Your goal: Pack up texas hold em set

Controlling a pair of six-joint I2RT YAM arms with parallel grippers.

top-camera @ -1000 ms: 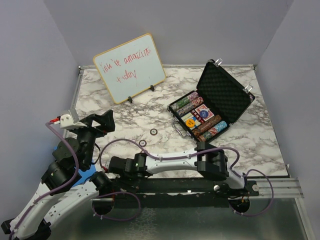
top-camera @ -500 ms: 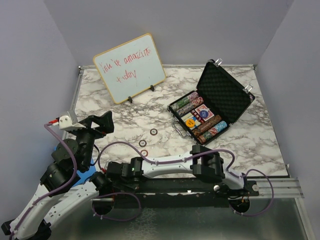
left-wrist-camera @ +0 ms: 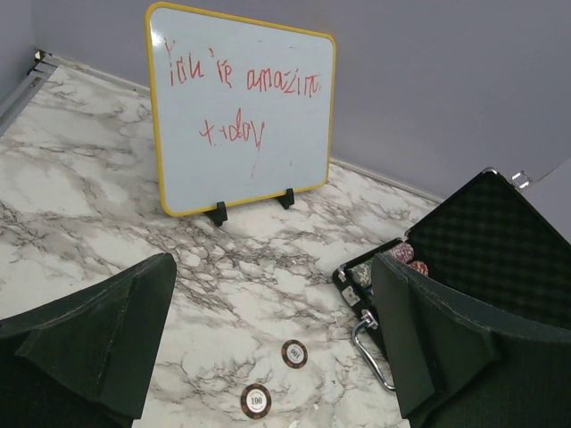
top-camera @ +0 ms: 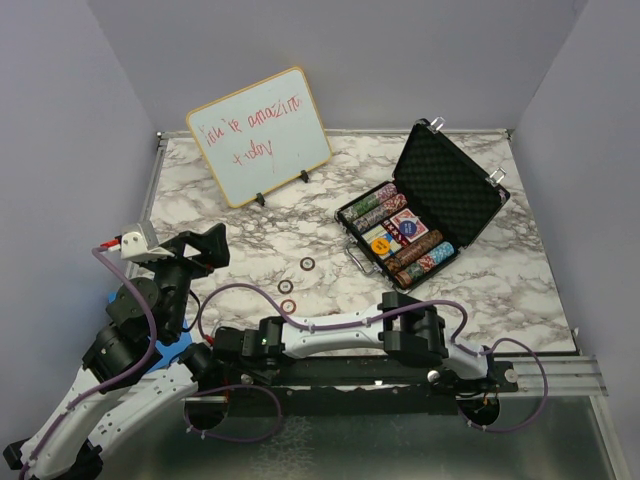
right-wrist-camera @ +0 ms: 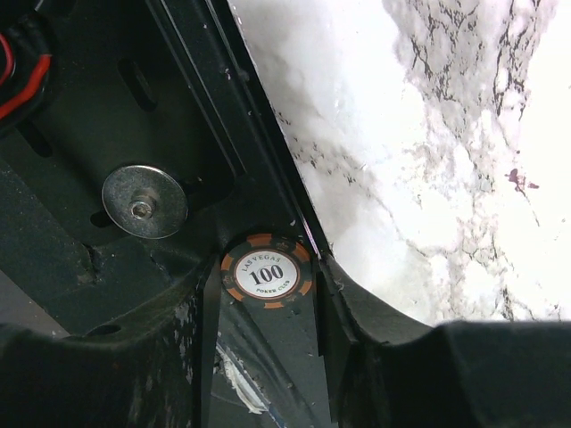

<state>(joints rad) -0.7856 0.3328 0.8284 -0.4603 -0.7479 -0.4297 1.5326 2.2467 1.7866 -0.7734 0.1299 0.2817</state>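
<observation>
One black briefcase (top-camera: 425,215) lies open toward the counter's (top-camera: 480,290) right edge. Its lid is up, lined with dimpled foam, and there are two silver latches on the lid rim and one silver handle in front. Inside, multicoloured poker chips (top-camera: 420,255) lie in ridged rows around red card decks (top-camera: 408,226) and one orange-yellow disc (top-camera: 380,245).

Three loose chips (top-camera: 288,305) sit in a short string mid-counter, round and flat, well apart from the case.

One whiteboard (top-camera: 258,135) with a wood frame and red writing stands at the back left corner on two black feet.

The left end effector (left-wrist-camera: 272,263) hangs over the left edge, fingers spread wide with nothing between them.

The right end effector (right-wrist-camera: 268,294) is low at the near edge. A fourth chip (right-wrist-camera: 267,270), black with orange marks and reading 100, lies between its fingers. I cannot tell whether they pinch it.
</observation>
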